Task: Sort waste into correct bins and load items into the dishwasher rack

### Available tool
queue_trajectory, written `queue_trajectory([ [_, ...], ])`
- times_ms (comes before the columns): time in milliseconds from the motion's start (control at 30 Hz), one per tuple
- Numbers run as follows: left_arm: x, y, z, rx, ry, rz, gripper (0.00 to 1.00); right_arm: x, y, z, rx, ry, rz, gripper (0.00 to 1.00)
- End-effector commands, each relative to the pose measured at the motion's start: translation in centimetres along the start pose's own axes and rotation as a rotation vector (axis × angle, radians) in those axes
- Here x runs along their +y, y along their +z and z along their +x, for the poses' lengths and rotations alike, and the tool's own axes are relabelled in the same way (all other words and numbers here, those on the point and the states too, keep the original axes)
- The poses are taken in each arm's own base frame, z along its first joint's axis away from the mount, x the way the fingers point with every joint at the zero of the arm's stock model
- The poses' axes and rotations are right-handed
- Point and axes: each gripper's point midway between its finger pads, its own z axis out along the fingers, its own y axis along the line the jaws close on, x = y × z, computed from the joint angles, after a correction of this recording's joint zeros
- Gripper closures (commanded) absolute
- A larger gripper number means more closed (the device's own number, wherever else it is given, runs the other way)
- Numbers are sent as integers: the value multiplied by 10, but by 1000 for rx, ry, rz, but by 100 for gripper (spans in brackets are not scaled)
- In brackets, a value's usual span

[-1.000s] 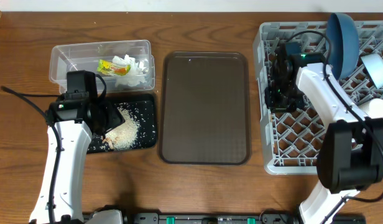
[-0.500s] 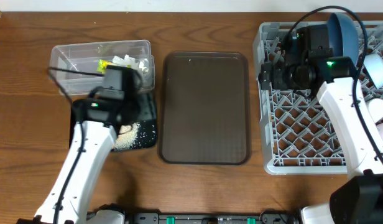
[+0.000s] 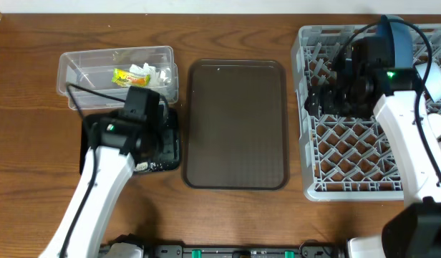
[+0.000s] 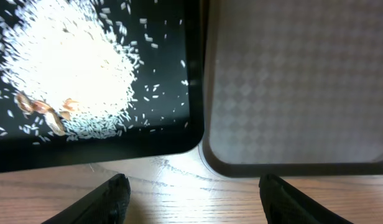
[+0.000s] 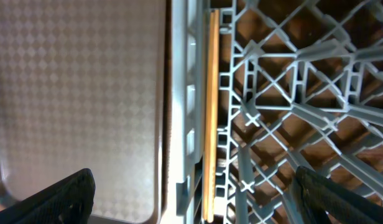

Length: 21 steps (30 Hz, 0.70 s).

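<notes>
Light, stiff wooden chopsticks (image 5: 211, 112) are laid against the dishwasher rack's (image 5: 193, 118) outer wall, probably best pinched mid-length. Left gripper (image 4: 194, 199) and right gripper (image 5: 194, 194) are held wide, empty.

Your wooden tabletop (image 3: 228, 215) carries four things. At back left sits a clear box (image 3: 84, 61), with a black tray (image 3: 172, 143) just in front of it. A brown serving tray (image 3: 238, 122) lies in the middle and a grey dishwasher rack (image 3: 349, 154) at right.

White arms (image 3: 99, 186), black joints (image 3: 138, 107), green lights (image 3: 390, 74), black cables (image 3: 91, 92), dark fingers (image 4: 101, 200)
</notes>
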Motion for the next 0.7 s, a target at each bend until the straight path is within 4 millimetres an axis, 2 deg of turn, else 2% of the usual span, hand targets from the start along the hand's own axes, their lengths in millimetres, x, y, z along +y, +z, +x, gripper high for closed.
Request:
queue_trajectory([
  [0,10,-22,5,-107,-16,-30,30,-4,-11,12,-57,24,18,1],
  [167,23,-48,23,-266,-24,-43,30,3,-19,36,-205,-23,-8,1],
  [367,28,-65,49,-424,-18,4,30,-12,-41,69,-407,-14,47,1],
  [500,28,-78,51,-498,-15,26,30,-14,-48,87,-461,-22,41,1],
  [667,28,-80,53,-503,-15,28,30,-15,-50,101,-462,-23,38,1],
])
